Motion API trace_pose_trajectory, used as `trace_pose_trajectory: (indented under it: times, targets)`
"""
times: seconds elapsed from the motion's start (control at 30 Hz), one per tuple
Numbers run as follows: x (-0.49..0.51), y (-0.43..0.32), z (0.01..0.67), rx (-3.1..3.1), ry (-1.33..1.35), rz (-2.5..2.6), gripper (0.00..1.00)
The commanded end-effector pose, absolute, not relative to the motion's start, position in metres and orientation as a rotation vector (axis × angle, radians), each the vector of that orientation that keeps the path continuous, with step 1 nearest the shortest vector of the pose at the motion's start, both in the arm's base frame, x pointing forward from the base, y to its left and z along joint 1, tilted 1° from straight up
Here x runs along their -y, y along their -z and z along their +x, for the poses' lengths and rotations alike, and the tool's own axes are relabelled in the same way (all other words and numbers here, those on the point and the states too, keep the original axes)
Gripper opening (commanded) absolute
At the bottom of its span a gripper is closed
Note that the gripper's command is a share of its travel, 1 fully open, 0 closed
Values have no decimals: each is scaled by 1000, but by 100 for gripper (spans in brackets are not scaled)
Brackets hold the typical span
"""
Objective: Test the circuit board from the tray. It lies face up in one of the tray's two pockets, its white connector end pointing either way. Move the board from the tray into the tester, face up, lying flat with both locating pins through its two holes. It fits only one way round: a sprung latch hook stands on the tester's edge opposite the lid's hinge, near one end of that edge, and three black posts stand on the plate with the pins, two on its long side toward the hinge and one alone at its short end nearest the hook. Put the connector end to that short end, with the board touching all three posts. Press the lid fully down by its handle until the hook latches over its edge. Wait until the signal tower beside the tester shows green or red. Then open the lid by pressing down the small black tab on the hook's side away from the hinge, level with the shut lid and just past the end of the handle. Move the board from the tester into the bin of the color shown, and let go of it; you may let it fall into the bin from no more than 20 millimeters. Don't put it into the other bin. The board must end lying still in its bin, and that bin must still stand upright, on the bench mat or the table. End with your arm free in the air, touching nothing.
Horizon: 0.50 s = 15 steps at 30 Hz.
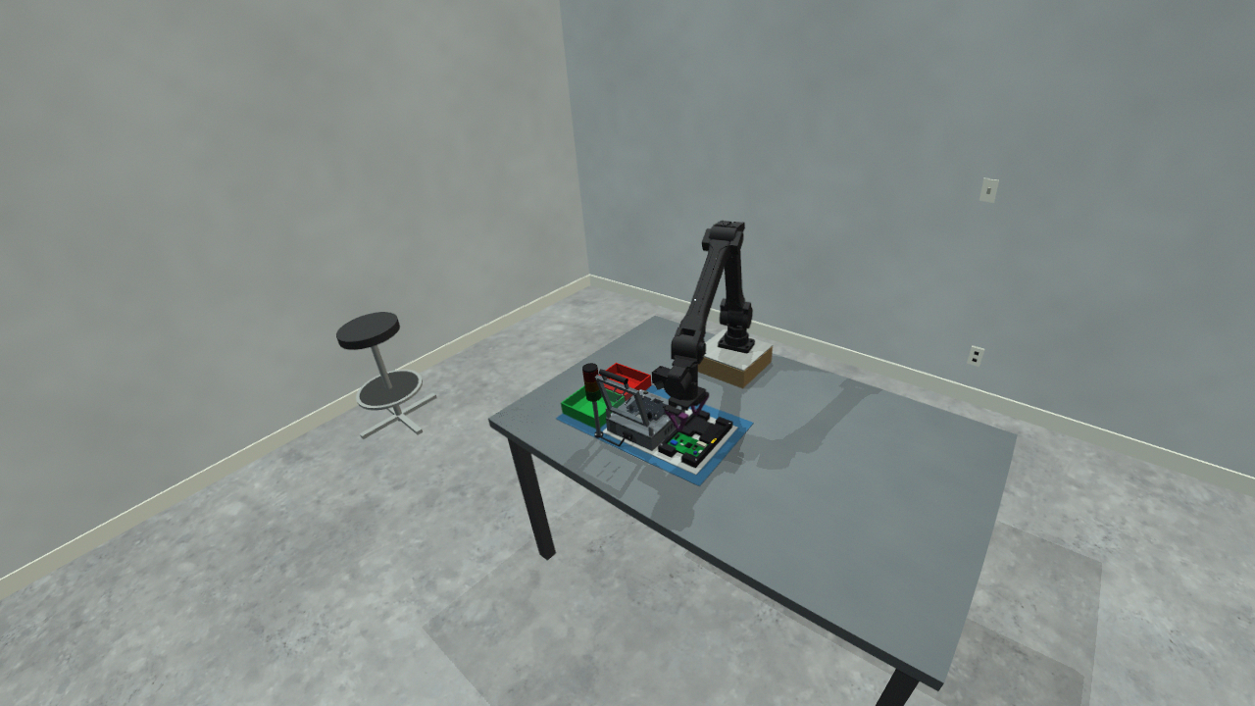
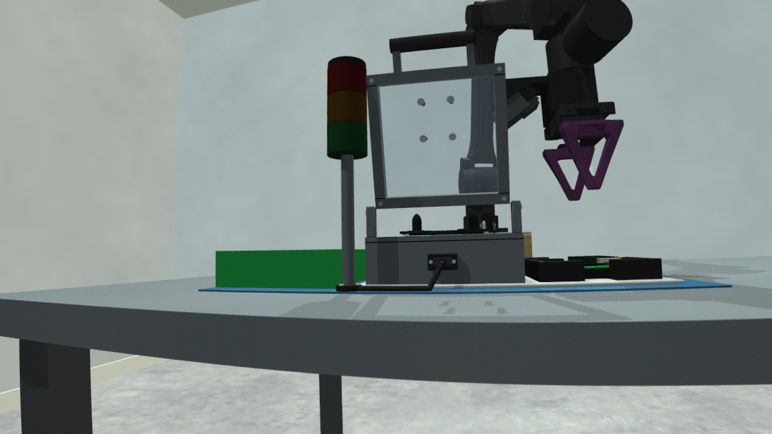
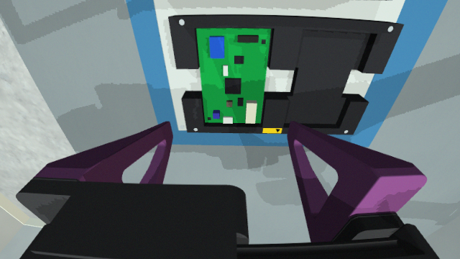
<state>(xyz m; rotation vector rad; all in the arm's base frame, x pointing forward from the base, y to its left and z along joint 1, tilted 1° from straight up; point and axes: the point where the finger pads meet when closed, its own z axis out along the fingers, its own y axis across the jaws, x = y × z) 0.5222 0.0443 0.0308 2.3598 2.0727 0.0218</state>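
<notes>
The green circuit board (image 3: 233, 76) lies face up in the left pocket of the black tray (image 3: 280, 73) in the wrist view, its white connector at the end nearest me. The right pocket is empty. My gripper (image 3: 230, 128) is open and empty, hovering well above the tray (image 2: 593, 267), its purple fingers (image 2: 584, 161) to the right of the tester. The tester (image 2: 443, 251) stands with its clear lid (image 2: 439, 134) raised upright, handle (image 2: 429, 40) on top. The signal tower (image 2: 347, 108) is unlit. The board also shows in the top view (image 1: 691, 445).
The green bin (image 2: 277, 268) stands left of the tester; the red bin (image 1: 628, 376) stands behind it. All rest on a blue mat (image 1: 653, 429) near the table's edge. My arm's base (image 1: 735, 360) sits on a block behind.
</notes>
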Motion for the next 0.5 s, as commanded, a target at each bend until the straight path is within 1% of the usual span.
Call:
trace_pose_trajectory:
  times: [0.0, 0.47]
  targets:
    - [-38, -13, 523, -2078, 1, 2365, 92]
    - [-39, 5, 523, -2078, 1, 2365, 92]
